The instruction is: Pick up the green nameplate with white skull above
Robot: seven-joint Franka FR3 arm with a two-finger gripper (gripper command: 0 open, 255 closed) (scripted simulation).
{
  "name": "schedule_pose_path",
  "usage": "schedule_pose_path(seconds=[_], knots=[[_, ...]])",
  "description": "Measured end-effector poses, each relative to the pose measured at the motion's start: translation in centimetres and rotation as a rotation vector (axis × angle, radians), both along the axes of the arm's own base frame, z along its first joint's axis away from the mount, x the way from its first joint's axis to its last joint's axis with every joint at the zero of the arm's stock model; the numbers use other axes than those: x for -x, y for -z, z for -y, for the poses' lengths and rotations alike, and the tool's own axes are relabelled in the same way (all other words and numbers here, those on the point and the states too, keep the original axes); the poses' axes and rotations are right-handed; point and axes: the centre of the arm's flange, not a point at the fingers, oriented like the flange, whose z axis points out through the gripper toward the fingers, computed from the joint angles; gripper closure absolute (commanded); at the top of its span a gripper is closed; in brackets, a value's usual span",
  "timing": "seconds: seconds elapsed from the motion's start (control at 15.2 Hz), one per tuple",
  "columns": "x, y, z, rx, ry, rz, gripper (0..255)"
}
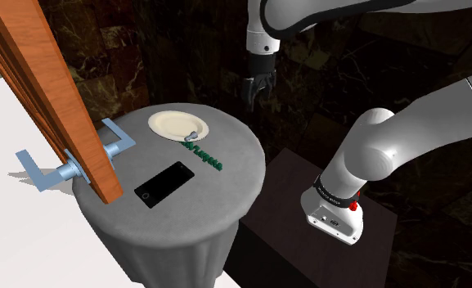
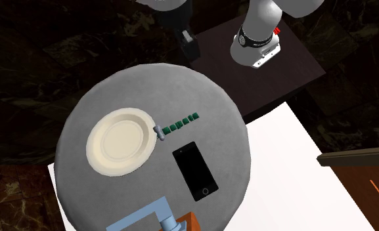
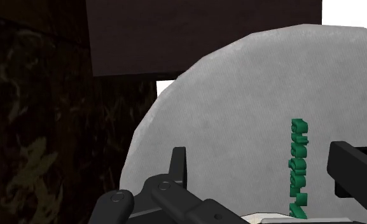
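Currently cream plate (image 2: pixel 119 141) sitting on grey table (image 2: pixel 115 92), green nameplate (image 2: pixel 181 123) lying beside it (grey skull end at rim). Gripper (image 1: pixel 257 92) hovering beyond table edge, jaws standing apart, gripping nothing; lettering unreadable.

Fig. 1: table (image 1: pixel 226 195) matt grey, mottled; door (image 1: pixel 38 82) wood-grained, semi-gloss; phone (image 1: pixel 164 183) glossy blk; plate (image 1: pixel 175 124) smooth cream; nameplate (image 1: pixel 203 154) matt green.

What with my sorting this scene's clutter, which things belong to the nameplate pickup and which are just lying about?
Job:
- green nameplate
- gripper, open

Lying about:
- plate
- phone
- blue door handle
- door
- table, which only bears them
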Motion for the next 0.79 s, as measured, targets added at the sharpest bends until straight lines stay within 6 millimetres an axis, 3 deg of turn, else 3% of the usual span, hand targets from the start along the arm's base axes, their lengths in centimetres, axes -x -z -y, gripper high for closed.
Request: schedule_pose_path(seconds=[0.79], knots=[[-7.5, 10.9, -7.8, -0.042, -0.001, 0.04, 0]])
